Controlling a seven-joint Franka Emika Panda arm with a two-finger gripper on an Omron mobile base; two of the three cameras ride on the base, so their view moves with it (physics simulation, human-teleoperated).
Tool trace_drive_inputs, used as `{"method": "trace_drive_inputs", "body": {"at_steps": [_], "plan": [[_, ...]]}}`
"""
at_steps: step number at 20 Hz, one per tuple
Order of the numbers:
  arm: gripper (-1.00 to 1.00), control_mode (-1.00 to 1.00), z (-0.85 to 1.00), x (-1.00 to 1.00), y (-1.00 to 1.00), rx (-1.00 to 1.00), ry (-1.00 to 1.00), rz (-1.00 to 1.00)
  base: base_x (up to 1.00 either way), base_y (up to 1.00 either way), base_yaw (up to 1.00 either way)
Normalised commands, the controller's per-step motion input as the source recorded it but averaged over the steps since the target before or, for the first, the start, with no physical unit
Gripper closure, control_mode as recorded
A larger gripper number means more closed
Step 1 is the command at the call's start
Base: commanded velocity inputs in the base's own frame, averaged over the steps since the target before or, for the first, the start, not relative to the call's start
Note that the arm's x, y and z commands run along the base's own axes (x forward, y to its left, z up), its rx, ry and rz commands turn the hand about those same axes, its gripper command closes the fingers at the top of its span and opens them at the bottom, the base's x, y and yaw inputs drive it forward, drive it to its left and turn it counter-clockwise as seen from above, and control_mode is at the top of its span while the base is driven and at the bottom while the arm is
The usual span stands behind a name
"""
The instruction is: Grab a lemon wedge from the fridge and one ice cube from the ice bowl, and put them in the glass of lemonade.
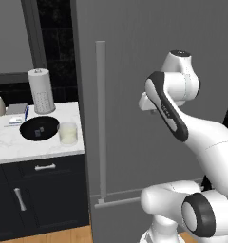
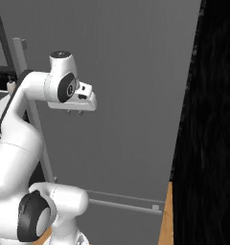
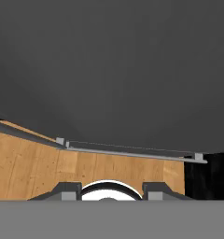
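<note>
ice bowl (image 1: 39, 128): on the white marble counter (image 1: 11, 142), left of the fridge door — shallow, round, black, with small cubes inside. Cubes likely slick, light and hard; best pinched across two flat faces, gently.

glass of lemonade (image 1: 68, 133): just beside the ice bowl on its right, between bowl and fridge door. Rigid and breakable; full of pale liquid, so best left standing and only dropped into from above.

paper-towel roll (image 1: 41, 90): behind the ice bowl, upright, well clear of the glass.

fridge (image 1: 149, 57): door shut, tall and dark grey. Heavy, stiff panel — likely needs a firm steady pull.

handle (image 1: 101, 121): long vertical grey bar near the door's left edge, right of the glass. Smooth and rigid; mid-height looks the sensible place to grip, fingers wrapped across the bar.

lemon wedge: presumably behind the fridge door, hidden. Small, soft, wet — light squeeze on the rind sides probably safest.

gripper (image 2: 74, 112): in front of the fridge door, right of the handle, apart from it, pointing downward. Holding nothing; fingers partway apart in the hand view, exact gap hard to tell.
</note>
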Motion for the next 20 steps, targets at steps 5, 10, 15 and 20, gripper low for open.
{"method": "trace_drive_inputs", "body": {"at_steps": [5, 10, 15, 20], "plan": [[-1.0, -1.0, -0.1, 0.02, 0.0, 0.03, 0.1, 0.0, 0.0, 0.0, 0.0], [-1.0, -1.0, 0.0, 0.0, 0.0, 0.0, 0.02, 0.0, 0.0, 0.0, 0.0], [-1.0, -1.0, 0.0, 0.0, 0.0, 0.0, 0.0, 0.0, 0.0, 0.0, 0.0], [-1.0, -1.0, 0.0, -0.13, 0.0, 0.0, 0.0, 0.0, 0.0, 0.0, 0.0]]}}
